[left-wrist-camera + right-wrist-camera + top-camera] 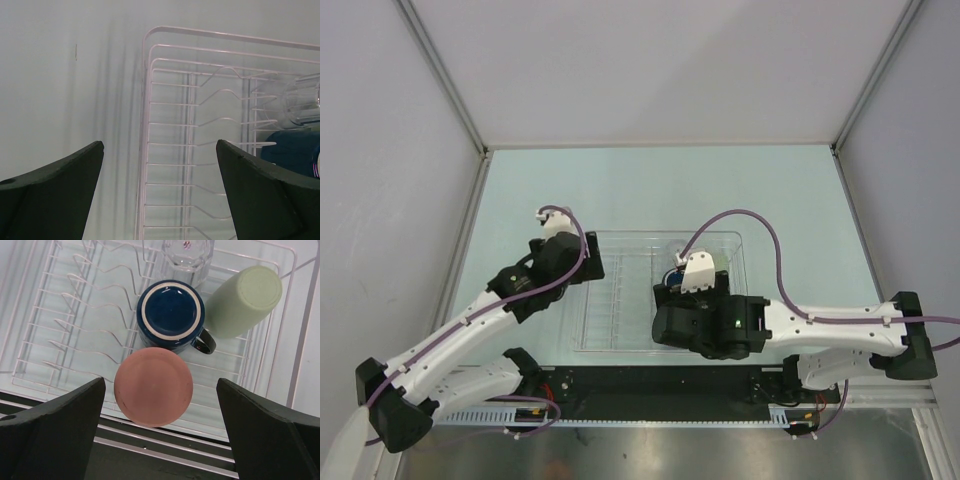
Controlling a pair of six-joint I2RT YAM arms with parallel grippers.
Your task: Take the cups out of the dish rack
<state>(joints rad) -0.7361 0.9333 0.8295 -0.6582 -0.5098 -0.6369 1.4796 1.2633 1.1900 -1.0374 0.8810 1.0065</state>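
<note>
**Left wrist view.** The left claw (160,144) is shown with its fingers spread wide and nothing held between them. It is poised above the left rim of the dish rack (149,100), so that one finger is seen over the bare worktop (60,75) outside the rack and the other over the rack's wires. The cups are all placed well to the right of this claw. A clear cup (295,100) is seen at the far right of the rack, and the blue mug (292,150) just nearer than it.

**Right wrist view.** The right claw (160,382) is likewise opened wide and has hold of nothing. The salmon-pink cup (153,386) is stood upside down at the rack's near edge. It is framed squarely between the two fingers, with a gap left on either side. Just beyond it, deeper in the rack, the blue mug is inverted, its handle turned towards the pale green cup (245,300). The green cup is tilted against the rack's right side. The clear cup is placed farthest in, behind the mug.

**Top external view.** The left arm is seen at the rack's far-left corner and the right arm over the rack's right half. The cups are largely hidden under the right wrist, and only a patch of blue and part of the pale green cup are shown.
</note>
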